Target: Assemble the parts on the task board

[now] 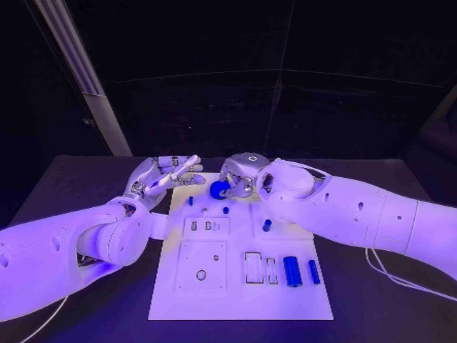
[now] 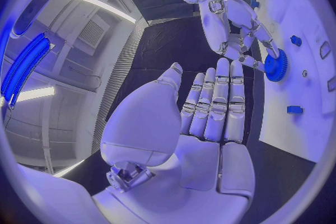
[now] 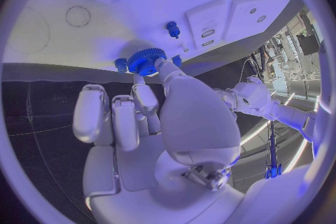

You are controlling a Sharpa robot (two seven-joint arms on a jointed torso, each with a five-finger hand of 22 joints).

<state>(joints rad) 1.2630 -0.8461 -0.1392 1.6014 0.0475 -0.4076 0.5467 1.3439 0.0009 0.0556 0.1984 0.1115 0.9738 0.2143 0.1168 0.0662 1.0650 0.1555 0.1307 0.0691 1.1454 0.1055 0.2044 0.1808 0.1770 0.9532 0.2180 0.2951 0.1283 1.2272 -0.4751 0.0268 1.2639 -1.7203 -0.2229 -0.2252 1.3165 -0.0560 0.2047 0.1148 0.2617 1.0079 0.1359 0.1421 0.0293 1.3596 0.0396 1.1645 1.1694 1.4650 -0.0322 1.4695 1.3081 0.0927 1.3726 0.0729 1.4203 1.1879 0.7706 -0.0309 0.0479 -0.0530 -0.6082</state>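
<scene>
The right hand (image 1: 251, 174) holds a small blue gear (image 1: 219, 189) by its fingertips, at the far edge of the white task board (image 1: 239, 304). In the right wrist view the gear (image 3: 147, 60) sits pinched at the tips of the fingers (image 3: 155, 67), right at the board's edge. The left hand (image 1: 165, 175) is at about nine o'clock from the gear, just beside the board's far left corner. Its fingers are straight and spread a little, and it holds nothing. In the left wrist view its fingers (image 2: 217, 103) point toward the gear (image 2: 276, 67) but do not touch it. On the board, toward six o'clock from the gear, small blue pegs (image 1: 226, 210) stand up. Nearer the robot, at about five o'clock, two long blue parts (image 1: 293, 271) lie side by side.
</scene>
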